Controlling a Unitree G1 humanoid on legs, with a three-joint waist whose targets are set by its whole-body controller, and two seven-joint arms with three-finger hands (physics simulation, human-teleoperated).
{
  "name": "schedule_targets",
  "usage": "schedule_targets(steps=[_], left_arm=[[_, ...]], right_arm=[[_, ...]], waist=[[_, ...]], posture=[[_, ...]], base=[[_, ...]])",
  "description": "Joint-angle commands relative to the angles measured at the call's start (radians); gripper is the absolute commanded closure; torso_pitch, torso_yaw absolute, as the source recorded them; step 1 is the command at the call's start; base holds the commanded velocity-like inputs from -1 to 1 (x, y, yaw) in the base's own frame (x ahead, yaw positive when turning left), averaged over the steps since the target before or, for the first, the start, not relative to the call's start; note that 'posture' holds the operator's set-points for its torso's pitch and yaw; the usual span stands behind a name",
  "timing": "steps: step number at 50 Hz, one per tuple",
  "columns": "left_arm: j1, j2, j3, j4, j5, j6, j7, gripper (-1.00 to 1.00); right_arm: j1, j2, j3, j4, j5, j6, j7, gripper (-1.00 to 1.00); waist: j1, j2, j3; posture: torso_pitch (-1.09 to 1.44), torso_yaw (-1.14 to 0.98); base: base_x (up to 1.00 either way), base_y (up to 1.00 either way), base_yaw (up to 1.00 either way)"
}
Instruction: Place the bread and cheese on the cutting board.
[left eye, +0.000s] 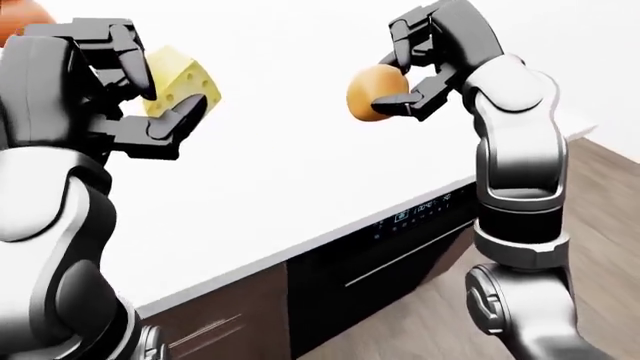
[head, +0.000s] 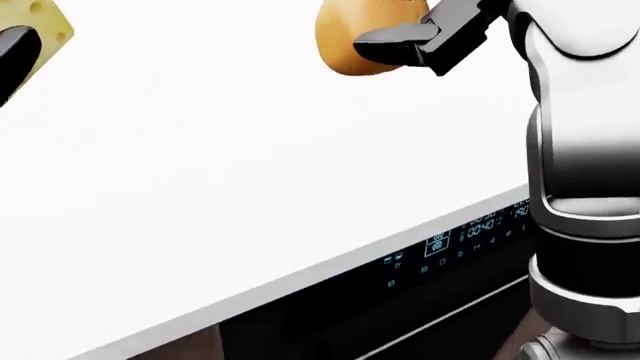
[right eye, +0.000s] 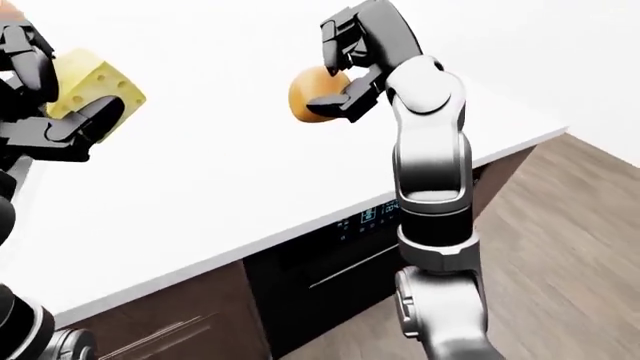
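Note:
My left hand (left eye: 150, 90) is shut on a yellow wedge of cheese (left eye: 185, 86) with holes, held up over the white counter at the left-eye view's upper left. The cheese also shows in the right-eye view (right eye: 95, 86). My right hand (left eye: 405, 71) is shut on a round golden-brown bread roll (left eye: 370, 91), held above the counter at the upper middle; the roll also shows at the head view's top (head: 350, 41). No cutting board shows in any view.
The white counter (left eye: 300, 172) fills most of each view. Under its edge sits a black oven (left eye: 400, 247) with a lit display, beside a brown wooden cabinet (left eye: 230, 322). Wooden floor (left eye: 600, 195) lies at the right. An orange thing (left eye: 15, 19) shows at the upper left corner.

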Motion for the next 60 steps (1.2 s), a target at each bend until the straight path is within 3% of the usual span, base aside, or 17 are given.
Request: schedule_targets(steps=[1, 3, 4, 9, 15, 16, 17, 21, 23, 24, 29, 44, 49, 52, 53, 54, 60], left_arm=[[-0.021, 0.015, 0.012, -0.003, 0.005, -0.016, 0.007, 1.0], [-0.022, 0.016, 0.012, -0.006, 0.003, -0.012, 0.008, 1.0], [-0.022, 0.016, 0.012, -0.004, 0.003, -0.013, 0.008, 1.0], [-0.02, 0.017, 0.012, 0.0, 0.002, -0.02, 0.008, 1.0], [-0.022, 0.016, 0.009, -0.002, 0.002, -0.018, 0.011, 1.0], [-0.021, 0.016, 0.009, -0.002, 0.003, -0.018, 0.012, 1.0], [-0.021, 0.016, 0.008, -0.002, 0.003, -0.018, 0.011, 1.0], [-0.019, 0.015, 0.009, -0.001, 0.003, -0.022, 0.011, 1.0], [-0.019, 0.016, 0.011, -0.001, 0.003, -0.021, 0.01, 1.0], [-0.021, 0.016, 0.011, -0.001, 0.002, -0.019, 0.011, 1.0], [-0.019, 0.017, 0.011, 0.002, 0.002, -0.024, 0.011, 1.0], [-0.019, 0.019, 0.011, 0.001, 0.002, -0.024, 0.01, 1.0], [-0.018, 0.019, 0.011, -0.004, 0.002, -0.02, 0.01, 1.0], [-0.016, 0.018, 0.009, -0.001, 0.003, -0.025, 0.009, 1.0], [-0.016, 0.017, 0.009, 0.0, 0.004, -0.026, 0.009, 1.0], [-0.018, 0.017, 0.009, 0.0, 0.004, -0.025, 0.009, 1.0], [-0.016, 0.016, 0.01, 0.005, 0.006, -0.032, 0.007, 1.0]], right_arm=[[-0.034, -0.001, 0.0, -0.018, 0.003, -0.017, -0.007, 1.0], [-0.033, 0.0, 0.0, -0.017, 0.006, -0.017, -0.011, 1.0], [-0.031, 0.001, 0.001, -0.016, 0.007, -0.018, -0.013, 1.0], [-0.026, 0.003, 0.002, -0.017, 0.012, -0.021, -0.016, 1.0], [-0.026, -0.002, 0.002, -0.018, 0.014, -0.025, -0.016, 1.0], [-0.027, -0.002, 0.003, -0.018, 0.014, -0.024, -0.017, 1.0], [-0.028, -0.001, 0.003, -0.017, 0.014, -0.024, -0.017, 1.0], [-0.031, -0.002, 0.004, -0.015, 0.01, -0.024, -0.017, 1.0], [-0.032, -0.003, 0.004, -0.015, 0.009, -0.023, -0.016, 1.0], [-0.031, -0.003, 0.005, -0.015, 0.009, -0.024, -0.016, 1.0], [-0.035, 0.0, 0.001, -0.015, 0.011, -0.022, -0.015, 1.0], [-0.021, 0.0, 0.004, -0.018, 0.01, -0.025, -0.028, 1.0], [-0.02, -0.001, 0.004, -0.024, 0.007, -0.02, -0.023, 1.0], [-0.018, 0.0, 0.004, -0.021, 0.008, -0.024, -0.022, 1.0], [-0.018, -0.001, 0.004, -0.019, 0.007, -0.025, -0.022, 1.0], [-0.019, 0.0, 0.004, -0.018, 0.008, -0.024, -0.021, 1.0], [-0.027, 0.001, 0.004, -0.009, -0.002, -0.021, -0.013, 1.0]], waist=[[-0.007, 0.016, -0.007], [-0.034, 0.052, -0.026], [-0.039, 0.112, -0.033], [-0.023, 0.136, -0.086], [-0.018, 0.11, -0.085], [-0.011, 0.08, -0.038], [-0.009, 0.074, -0.025], [0.005, 0.034, -0.026], [0.017, -0.015, -0.044], [0.01, 0.025, -0.027], [-0.013, 0.054, -0.036], [-0.007, 0.084, -0.061], [-0.001, 0.063, -0.057], [-0.011, -0.004, -0.042], [-0.025, -0.053, -0.054], [-0.013, -0.005, -0.043], [-0.003, -0.025, -0.065]], posture=[[0.0, 0.0], [0.0, 0.0], [0.0, 0.0], [0.0, 0.0], [0.0, 0.0], [0.0, 0.0], [0.0, 0.0], [0.0, 0.0], [0.0, 0.0], [0.0, 0.0], [0.0, 0.0], [0.0, 0.0], [0.0, 0.0], [0.0, 0.0], [0.0, 0.0], [0.0, 0.0], [0.0, 0.0]], base=[[0.0, 0.0, 0.0], [0.0, 0.0, 0.0], [-0.01, 0.0, 0.0], [-0.4, -0.27, 0.0], [-0.51, -0.3, 0.0], [0.0, 0.0, 0.0], [0.0, 0.0, 0.0], [0.0, 0.0, 0.0], [0.0, 0.0, 0.0], [0.0, 0.0, 0.0], [0.0, 0.0, 0.0], [-0.01, 0.0, 0.43], [-0.02, 0.0, 1.0], [-0.02, 0.0, 1.0], [-0.02, 0.0, 1.0], [-0.02, 0.0, 1.0], [-0.09, 0.39, 0.33]])
